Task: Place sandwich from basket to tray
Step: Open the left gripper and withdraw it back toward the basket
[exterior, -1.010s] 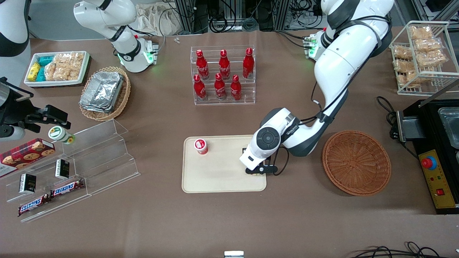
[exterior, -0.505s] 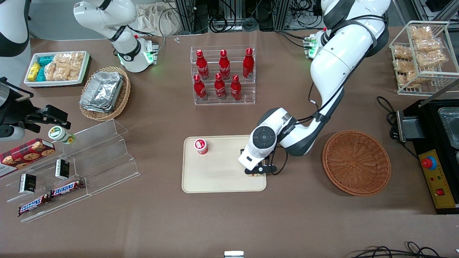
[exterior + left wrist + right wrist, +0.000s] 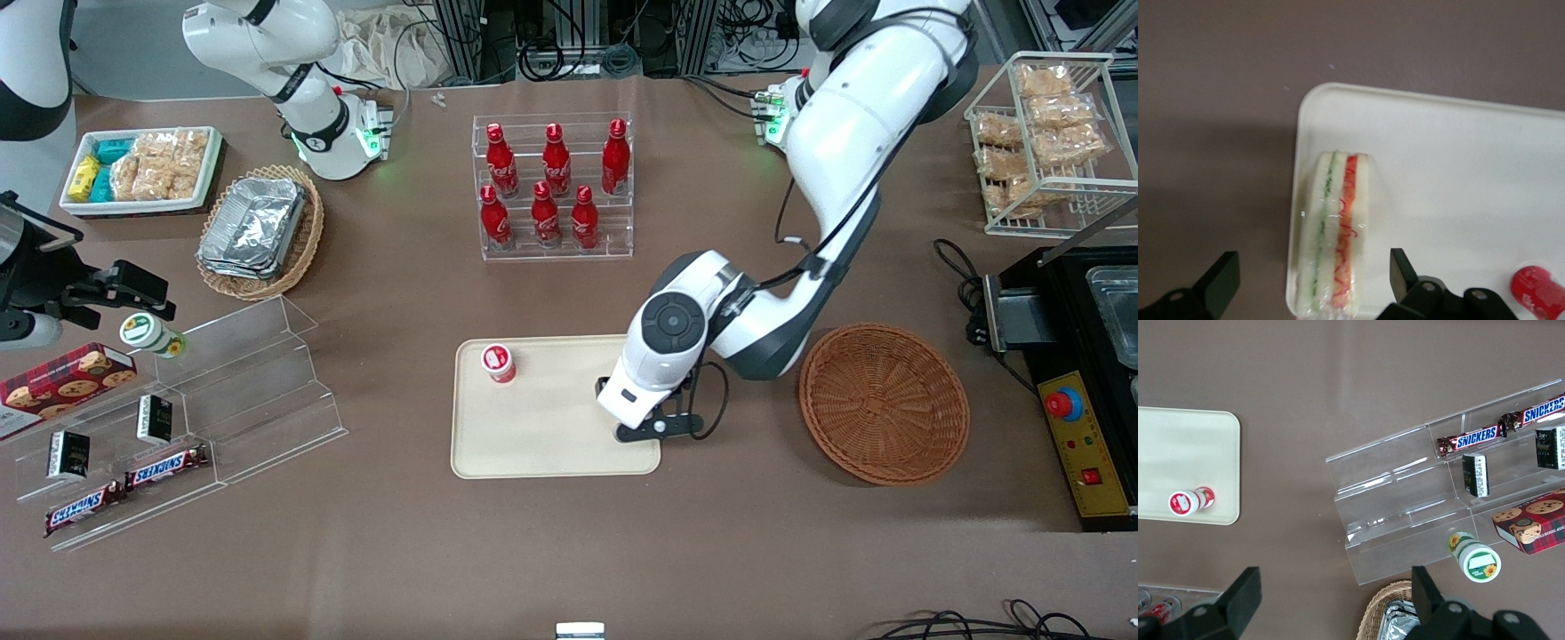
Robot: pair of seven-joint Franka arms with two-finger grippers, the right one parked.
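Note:
The sandwich, a plastic-wrapped white wedge with green and red filling stripes, lies on the cream tray along the rim that faces the basket. My gripper hangs open above it, one black finger on each side, both well apart from the bread. In the front view the gripper covers the sandwich at the tray's end beside the basket. The reddish-brown wicker basket holds nothing that I can see.
A small red bottle with a white cap stands on the tray toward the parked arm's end. A rack of red bottles is farther from the front camera. A clear stepped shelf and a black machine flank the work area.
The wrist has risen and shifted slightly toward the front camera. The bit of sandwich that showed under the fingers is now covered by the gripper.

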